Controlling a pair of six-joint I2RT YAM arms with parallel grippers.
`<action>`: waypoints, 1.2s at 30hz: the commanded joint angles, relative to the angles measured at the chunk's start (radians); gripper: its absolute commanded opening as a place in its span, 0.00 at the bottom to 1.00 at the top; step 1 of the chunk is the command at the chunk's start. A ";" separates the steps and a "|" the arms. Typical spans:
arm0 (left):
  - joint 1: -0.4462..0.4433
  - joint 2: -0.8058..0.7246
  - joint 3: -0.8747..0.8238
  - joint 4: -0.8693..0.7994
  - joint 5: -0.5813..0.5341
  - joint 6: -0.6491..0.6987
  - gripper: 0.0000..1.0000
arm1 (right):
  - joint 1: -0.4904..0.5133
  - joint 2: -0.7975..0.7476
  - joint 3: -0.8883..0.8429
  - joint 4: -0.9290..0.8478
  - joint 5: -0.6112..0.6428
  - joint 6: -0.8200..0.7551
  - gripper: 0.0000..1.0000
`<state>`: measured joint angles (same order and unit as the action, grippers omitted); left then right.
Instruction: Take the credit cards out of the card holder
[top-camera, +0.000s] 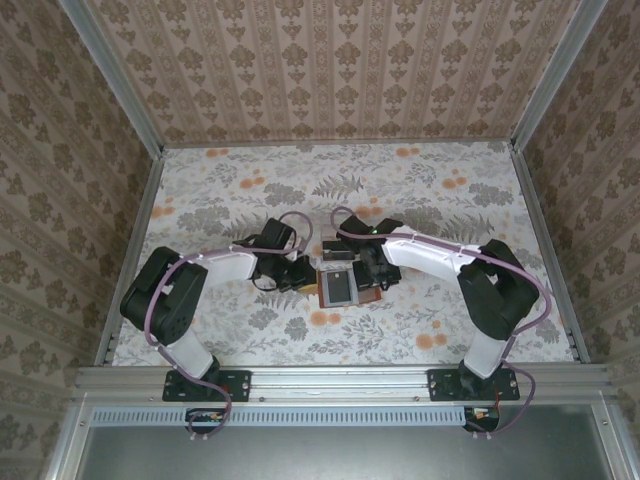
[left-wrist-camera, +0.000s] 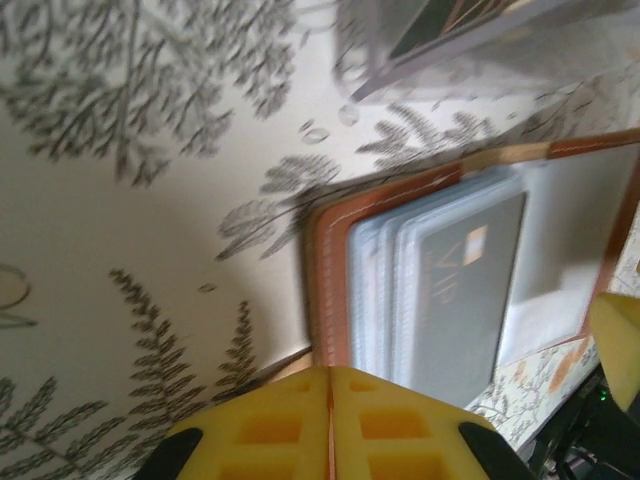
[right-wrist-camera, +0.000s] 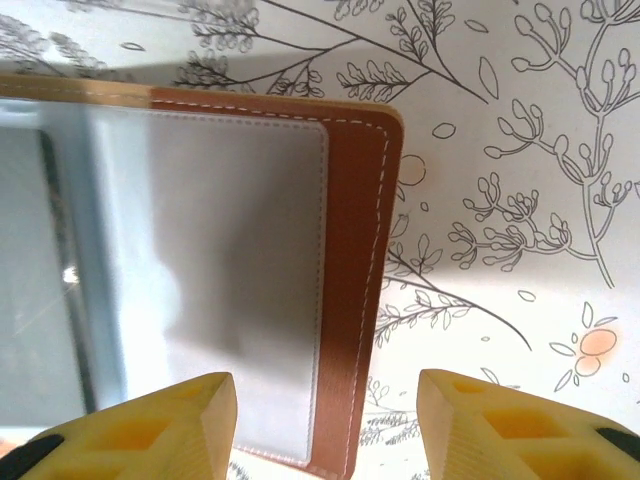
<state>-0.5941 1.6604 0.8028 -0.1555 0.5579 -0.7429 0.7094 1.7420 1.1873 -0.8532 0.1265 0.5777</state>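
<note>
**Card holder open; at least one card left to extract**

The left gripper (left-wrist-camera: 330, 425) has its yellow fingers pressed together, with nothing seen between them. Its tip sits at the near brown rim of the card holder (left-wrist-camera: 325, 280), apparently to pin it down. The right gripper (right-wrist-camera: 325, 425) has its jaws apart, one finger over the pale inner panel and the other over the bare table (right-wrist-camera: 520, 200). The stitched brown rim lies between them, and the gripper holds nothing.

The card holder lies flat and open on the table, midway between the two arms in the top view. In the left wrist view, a dark grey credit card (left-wrist-camera: 465, 290) with a small pale square sits in the stacked translucent pockets, its face largely exposed. The panel under the right gripper looks blank.

Just beyond the card holder stands a clear tray (left-wrist-camera: 420, 60). Something dark and flat lies in it, but whether it is a card already removed cannot be told.

Judged from this, the opening is done and the extraction is at most partly done. The visible card must be slid out, and the pockets beneath it may hide others.
</note>
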 joint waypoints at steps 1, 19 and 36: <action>-0.020 -0.023 0.045 -0.054 -0.021 0.017 0.10 | -0.004 -0.043 0.017 -0.036 -0.017 -0.017 0.52; -0.114 0.071 0.099 0.000 -0.027 -0.043 0.08 | -0.069 -0.068 -0.048 0.262 -0.420 0.041 0.32; -0.105 0.079 0.073 -0.053 -0.057 -0.008 0.08 | -0.117 0.066 -0.104 0.418 -0.584 0.065 0.31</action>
<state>-0.7013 1.7348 0.8909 -0.1738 0.5194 -0.7677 0.5980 1.7889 1.0863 -0.4572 -0.4187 0.6327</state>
